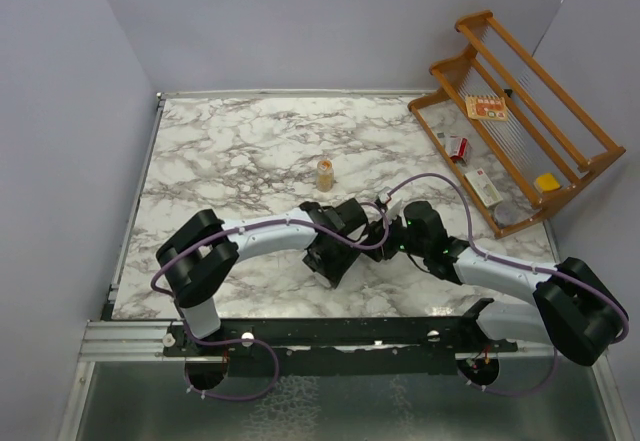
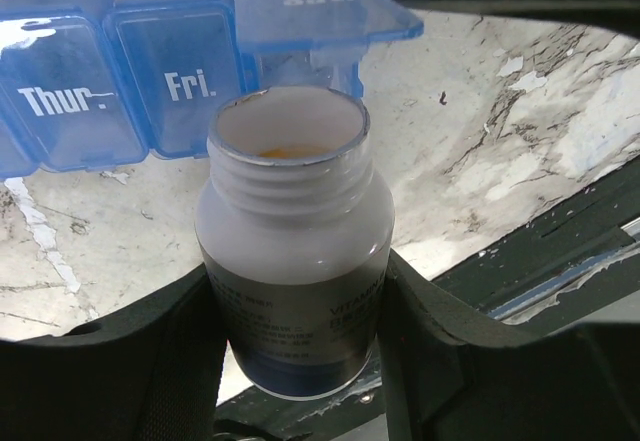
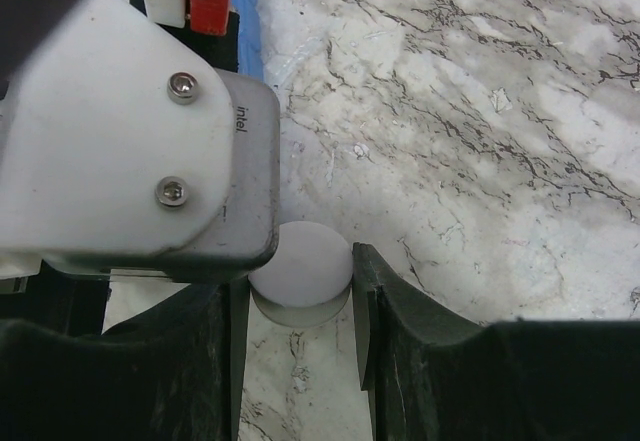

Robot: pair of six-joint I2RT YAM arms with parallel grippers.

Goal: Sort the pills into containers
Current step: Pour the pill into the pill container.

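Note:
In the left wrist view my left gripper (image 2: 297,296) is shut on an uncapped white pill bottle (image 2: 295,211) with a dark label. Orange pills (image 2: 290,151) show just inside its mouth. Right behind the mouth lie the blue containers (image 2: 120,81), marked Thur., Fri. and Sat. The Sat. lid (image 2: 320,6) stands open; the other two are closed. In the right wrist view my right gripper (image 3: 300,286) is shut on the round white cap (image 3: 300,261) just above the marble. From above, both grippers (image 1: 365,226) (image 1: 393,233) meet mid-table and hide the containers.
A small amber bottle (image 1: 326,173) stands upright behind the arms. A wooden rack (image 1: 520,111) with several small packets sits at the back right. The left arm's camera housing (image 3: 130,131) presses close on the left of the right wrist view.

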